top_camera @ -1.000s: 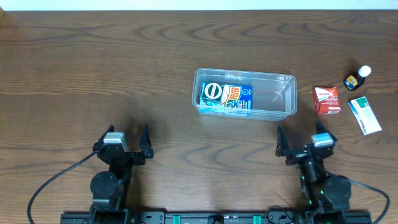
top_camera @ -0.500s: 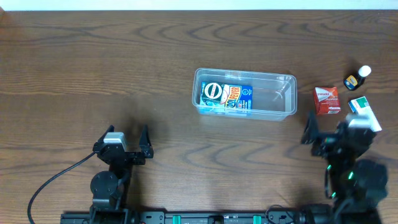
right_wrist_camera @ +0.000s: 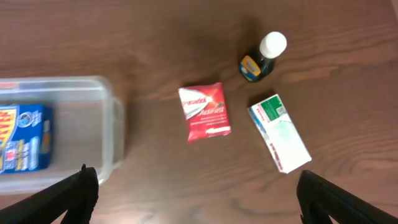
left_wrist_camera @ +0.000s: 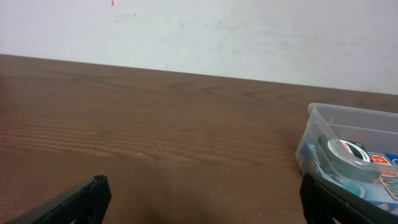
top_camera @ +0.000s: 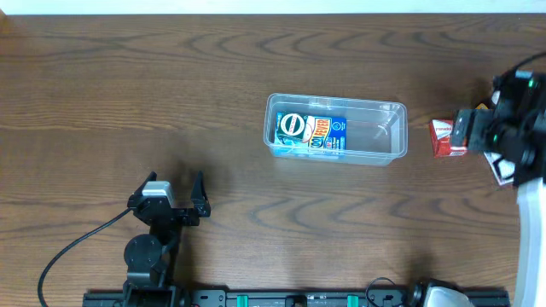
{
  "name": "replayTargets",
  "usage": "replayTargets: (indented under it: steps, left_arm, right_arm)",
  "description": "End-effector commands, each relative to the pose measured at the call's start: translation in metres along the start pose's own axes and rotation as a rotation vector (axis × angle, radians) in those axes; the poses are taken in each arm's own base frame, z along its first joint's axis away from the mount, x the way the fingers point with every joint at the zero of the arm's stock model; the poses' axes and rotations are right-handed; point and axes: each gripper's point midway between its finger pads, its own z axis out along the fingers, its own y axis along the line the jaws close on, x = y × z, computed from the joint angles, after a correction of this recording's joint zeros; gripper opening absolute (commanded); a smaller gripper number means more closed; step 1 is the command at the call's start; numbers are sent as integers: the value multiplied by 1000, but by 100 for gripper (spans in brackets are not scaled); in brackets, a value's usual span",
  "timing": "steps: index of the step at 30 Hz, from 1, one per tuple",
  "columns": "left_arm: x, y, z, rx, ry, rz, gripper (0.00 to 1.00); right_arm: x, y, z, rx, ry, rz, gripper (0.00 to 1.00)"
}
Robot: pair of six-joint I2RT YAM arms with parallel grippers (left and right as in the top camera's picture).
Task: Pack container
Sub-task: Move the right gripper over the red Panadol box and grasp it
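Right tool (top_camera: 488, 130), spread and empty, has swung up from the front edge to hover over the loose items right of the container (top_camera: 337, 103), which sits mid-desk (top_camera: 102, 94) holding a blue box (top_camera: 322, 135). Left tool (top_camera: 175, 182) rests spread and idle.

Left wrist: the container stands ahead, to the right.

Right wrist: a red box (right_wrist_camera: 204, 112) lies just below, likely the next pick.

Print on red box (right_wrist_camera: 205, 112) and blue box (top_camera: 328, 135) in container (top_camera: 376, 136), partly legible
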Motion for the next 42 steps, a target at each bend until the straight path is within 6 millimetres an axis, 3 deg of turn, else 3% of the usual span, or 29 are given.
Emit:
replayTargets:
  steps: [1,7,14,28,42]
  left_arm:
    - [16,2,1,-9,53,14,98]
    - [16,2,1,-10,53,14,98]
    - [16,2,1,-10,53,14,98]
    - [16,2,1,-10,53,14,98]
    - [16,2,1,-10,53,14,98]
  right_arm:
    - [-11,-6,11,2,-1,-32,99]
    - [-2,-12,39,-3,79,-166,99]
    - [9,-13,71,-20,163,-191,99]
    - [18,-15,106,-47,227,-265,99]
    - [46,-20,186,-23,354,-166,99]
